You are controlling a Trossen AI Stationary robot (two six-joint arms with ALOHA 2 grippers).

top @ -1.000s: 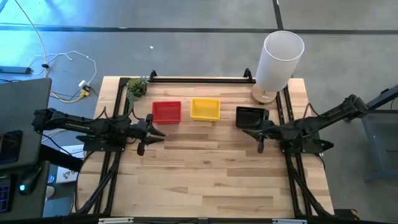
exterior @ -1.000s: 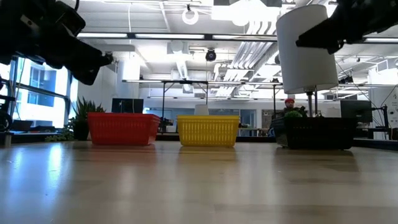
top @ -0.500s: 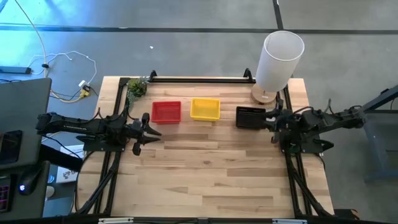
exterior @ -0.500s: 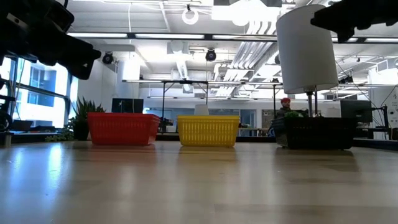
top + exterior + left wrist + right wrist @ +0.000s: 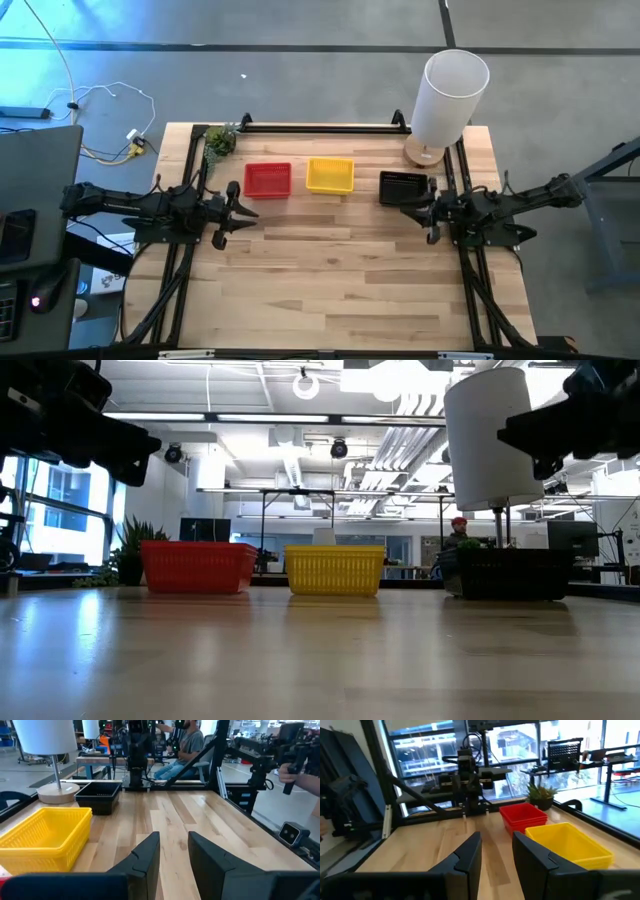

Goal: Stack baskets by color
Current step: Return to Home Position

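A red basket (image 5: 267, 179), a yellow basket (image 5: 330, 175) and a black basket (image 5: 404, 187) stand in a row on their bottoms on the far half of the wooden table; whether any is a stack I cannot tell. My left gripper (image 5: 250, 212) hovers near the left edge, just on the near side of the red basket. It points level toward the right and is open (image 5: 174, 837) with nothing between its fingers. My right gripper (image 5: 406, 210) hovers just on the near side of the black basket, pointing level toward the left. It is open (image 5: 496, 837) and empty too.
A tall white cylinder (image 5: 447, 95) on a round base stands at the far right corner, behind the black basket. A small green plant (image 5: 220, 140) sits at the far left corner. Bare wood (image 5: 340, 270) fills the table's near half. People sit in the room beyond.
My right gripper has swung up and toward the far edge, then come back down. It now hangs a little lower than before, beside the black basket, and its arm is folded closer to the right edge. The baskets have not moved.
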